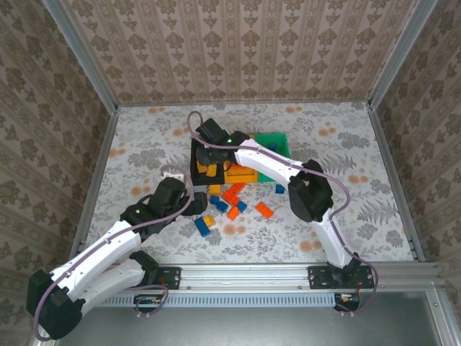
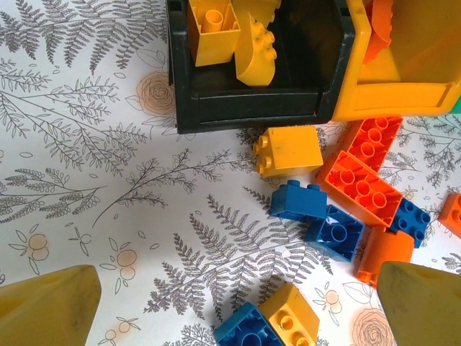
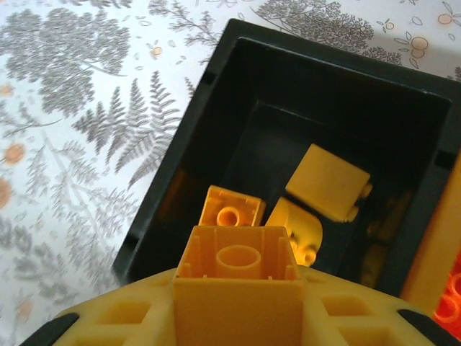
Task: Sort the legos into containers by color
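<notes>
**Fern-print table, papered walls: a yellow brick poised over the black bin**

Floral wallpaper closes the cell on three sides, and a fern-print cloth (image 1: pixel 144 144) covers the table. Toward the far middle the containers stand in a row: the black bin (image 3: pixel 184 169) on the left, the orange-yellow bin (image 2: pixel 403 97) in the middle and the green bin (image 1: pixel 277 140) on the right.

The right gripper (image 1: pixel 207 150) reaches across to the black bin. Its fingers are clamped on a yellow brick (image 3: pixel 238 277) held above the open top. Three yellow bricks (image 3: pixel 230 209) already lie on that bin's floor, so the step in hand looks like dropping a yellow piece among its kind. The next move calls only for the fingers to part while the brick hangs inside the rim, clear of the walls.

The left gripper (image 2: pixel 234 306) hovers over the loose legos (image 2: pixel 360 184) on the near side of the bins, with its fingers wide apart and holding nothing. Orange, blue and yellow pieces lie there, many touching one another. A loose yellow brick (image 2: pixel 288 150) sits just beside the black bin's near wall. By the look of the pile, much of the sorting is yet to do.
</notes>
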You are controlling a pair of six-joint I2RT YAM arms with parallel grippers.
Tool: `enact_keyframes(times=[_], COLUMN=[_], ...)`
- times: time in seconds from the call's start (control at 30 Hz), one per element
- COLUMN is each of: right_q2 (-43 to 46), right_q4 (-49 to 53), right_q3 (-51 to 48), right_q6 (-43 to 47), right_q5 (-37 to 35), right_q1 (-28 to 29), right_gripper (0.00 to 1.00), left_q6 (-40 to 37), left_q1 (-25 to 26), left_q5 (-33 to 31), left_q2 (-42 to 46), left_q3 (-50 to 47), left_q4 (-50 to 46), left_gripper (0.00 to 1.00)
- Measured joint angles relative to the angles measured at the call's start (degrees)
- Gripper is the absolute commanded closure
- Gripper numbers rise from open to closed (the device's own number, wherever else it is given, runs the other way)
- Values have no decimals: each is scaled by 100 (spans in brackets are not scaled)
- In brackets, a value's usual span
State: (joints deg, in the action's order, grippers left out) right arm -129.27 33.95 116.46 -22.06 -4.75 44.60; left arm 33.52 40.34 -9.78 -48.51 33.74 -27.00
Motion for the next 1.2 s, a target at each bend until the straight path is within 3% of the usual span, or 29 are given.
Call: enact_keyframes(times=[0.13,0.33,0.47,0.83,1.03,1.2], right_q2=[-439,-356,376,3781,3941,3499], right_q4=[205,208,-17,-306,4,90], right_q3=[584,625,-332,-4282,-5499,-5685], right_q6=[-76,-92,-168,-407,-474,-470], right_q5=[-76,-94,-87,-107,-79,-83], right_q1=[-46,-46,-46,-46,-87,-160], right_gripper=[35,23,21,17,17,19], left_q6=[-2,-4,-4,-2,-2,0], left_q1=[0,0,0,-63,-96,-118], left_q5=[17,35,37,39,61,83], left_q2=[-2,-2,2,59,-63,-140], left_q3=[-2,-2,-2,-2,-13,-111], left_q4=[-37,-90,-90,-37,114,173], left_gripper=[0,0,0,0,0,0])
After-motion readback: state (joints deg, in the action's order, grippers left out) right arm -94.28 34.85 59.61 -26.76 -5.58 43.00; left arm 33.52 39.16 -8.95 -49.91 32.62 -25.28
